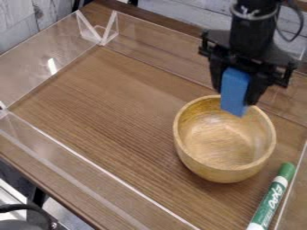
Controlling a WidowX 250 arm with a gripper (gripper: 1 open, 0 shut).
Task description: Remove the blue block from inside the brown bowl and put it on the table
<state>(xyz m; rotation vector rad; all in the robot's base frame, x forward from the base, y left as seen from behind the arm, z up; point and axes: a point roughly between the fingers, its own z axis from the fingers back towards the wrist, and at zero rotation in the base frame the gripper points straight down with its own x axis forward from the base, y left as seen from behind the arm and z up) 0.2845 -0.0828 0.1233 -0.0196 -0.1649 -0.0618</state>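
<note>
My gripper (236, 90) points straight down and is shut on the blue block (235, 93), which hangs in the air above the far rim of the brown bowl (224, 137). The block is upright and clear of the bowl; the bowl's inside looks bare. The bowl rests on the dark wood-grain table (108, 108) at the right side.
A green-and-white marker (272, 195) lies on the table just right of the bowl near the front edge. Low clear acrylic walls (36, 58) run round the tabletop. Bare wood stretches left of the bowl.
</note>
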